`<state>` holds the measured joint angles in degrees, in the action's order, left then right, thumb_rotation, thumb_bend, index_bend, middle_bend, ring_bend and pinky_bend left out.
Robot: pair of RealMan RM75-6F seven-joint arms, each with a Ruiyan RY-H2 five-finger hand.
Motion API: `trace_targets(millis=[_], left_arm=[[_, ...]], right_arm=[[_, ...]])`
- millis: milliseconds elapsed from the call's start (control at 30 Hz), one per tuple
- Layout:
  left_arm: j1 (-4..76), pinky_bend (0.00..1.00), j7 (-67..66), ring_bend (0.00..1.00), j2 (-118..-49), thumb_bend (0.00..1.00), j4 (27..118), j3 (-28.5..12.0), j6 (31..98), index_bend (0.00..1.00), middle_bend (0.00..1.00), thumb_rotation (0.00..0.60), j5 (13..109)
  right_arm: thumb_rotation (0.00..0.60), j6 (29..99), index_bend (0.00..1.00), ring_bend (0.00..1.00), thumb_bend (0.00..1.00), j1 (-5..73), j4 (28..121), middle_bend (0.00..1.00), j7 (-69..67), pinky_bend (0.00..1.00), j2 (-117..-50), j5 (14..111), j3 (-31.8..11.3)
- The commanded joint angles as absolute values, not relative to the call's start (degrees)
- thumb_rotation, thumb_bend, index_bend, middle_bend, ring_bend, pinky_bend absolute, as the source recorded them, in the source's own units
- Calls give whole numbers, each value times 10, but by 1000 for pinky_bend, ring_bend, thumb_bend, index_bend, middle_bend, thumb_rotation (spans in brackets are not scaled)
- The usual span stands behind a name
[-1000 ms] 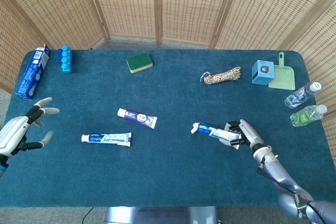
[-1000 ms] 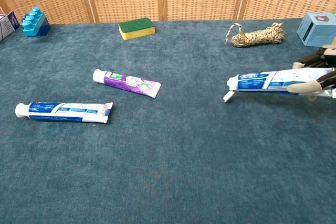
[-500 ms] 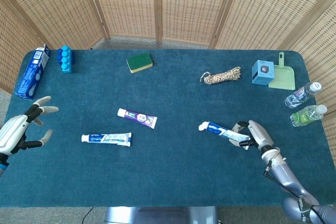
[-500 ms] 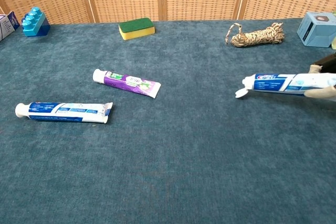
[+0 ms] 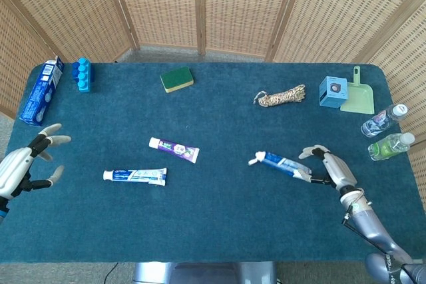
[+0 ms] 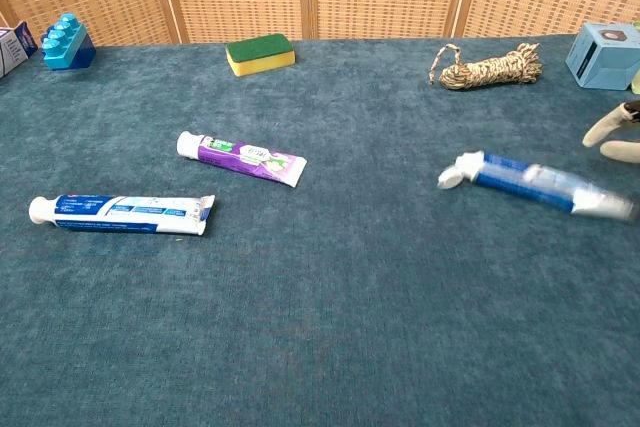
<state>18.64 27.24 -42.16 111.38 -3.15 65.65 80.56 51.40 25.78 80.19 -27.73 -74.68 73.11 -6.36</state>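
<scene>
Two hands: your right hand (image 5: 331, 168) is spread wide with nothing between the fingers. Your left hand (image 5: 23, 167) is just as wide and holds nothing, over the table's left edge.
Right fingertips: in the chest view they (image 6: 606, 133) sit apart from the tube, above and to the right of its tail.
Thing in play: the blue toothpaste tube (image 5: 279, 163) is coming down onto the table (image 5: 219, 224), just let go by your right hand, cap pointing left and tail just beside your right hand (it's smeared in the chest view, so I can't read the exact contact).
Doing it well: I'd say come in low across the tail end, thumb on one side and fingers on the other, and close on the firm body rather than the flat crimp.
Risk: a sideways nudge could skid or roll the tube on the cloth.
Nearby: the purple tube (image 5: 174, 149) and a second blue tube (image 5: 135, 175) lie well apart to the left.
Further out: rope bundle (image 5: 280, 96), blue box (image 5: 332, 91), green dustpan (image 5: 357, 98) and two bottles (image 5: 387, 134) at the right rim, sponge (image 5: 176, 79), blue brick (image 5: 82, 74), carton (image 5: 41, 91).
In the way: nothing lies between your right hand and the tube.
</scene>
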Motion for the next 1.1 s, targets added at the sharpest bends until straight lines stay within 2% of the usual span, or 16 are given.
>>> trace_targets(millis=[33, 200, 333, 367, 433, 500, 600, 800, 933, 1100], left_arm=[[185, 376, 271, 224, -423, 411, 1113, -31, 657, 218, 79, 600, 806], [175, 356, 259, 211, -428, 412, 1111, -30, 668, 211, 79, 600, 806], [159, 343, 237, 206, -435, 411, 1110, -25, 690, 207, 80, 600, 806], [154, 339, 231, 204, -437, 412, 1109, -23, 696, 207, 81, 600, 806], [144, 335, 218, 202, -442, 411, 1108, -21, 710, 208, 87, 600, 804], [128, 330, 195, 201, -451, 411, 1103, -16, 732, 212, 100, 600, 801], [109, 309, 161, 202, -466, 412, 1098, -12, 762, 223, 122, 600, 802], [66, 283, 85, 201, -498, 411, 1080, 1, 823, 237, 141, 600, 807], [44, 272, 39, 200, -525, 409, 1065, 3, 860, 245, 158, 600, 806], [26, 205, -23, 152, -551, 407, 1053, 1, 898, 249, 164, 600, 815]], right_arm=[[365, 519, 297, 73, 332, 253, 805, 228, -272, 177, -742, 730, -63], [363, 552, 293, 67, 313, 239, 816, 227, -268, 178, -732, 733, -70], [385, 594, 294, 67, 286, 221, 829, 228, -239, 180, -723, 731, -75], [399, 604, 294, 68, 281, 216, 833, 229, -232, 180, -721, 729, -77], [465, 627, 294, 73, 272, 205, 846, 235, -221, 181, -718, 722, -83], [558, 660, 296, 86, 265, 190, 861, 242, -203, 184, -715, 718, -87], [599, 695, 302, 113, 269, 174, 877, 252, -171, 187, -712, 717, -89], [600, 775, 314, 146, 281, 141, 895, 261, -59, 189, -698, 736, -79], [600, 806, 343, 146, 282, 126, 912, 288, 8, 189, -686, 745, -71], [600, 832, 360, 146, 282, 110, 935, 302, 57, 189, -679, 754, -64]])
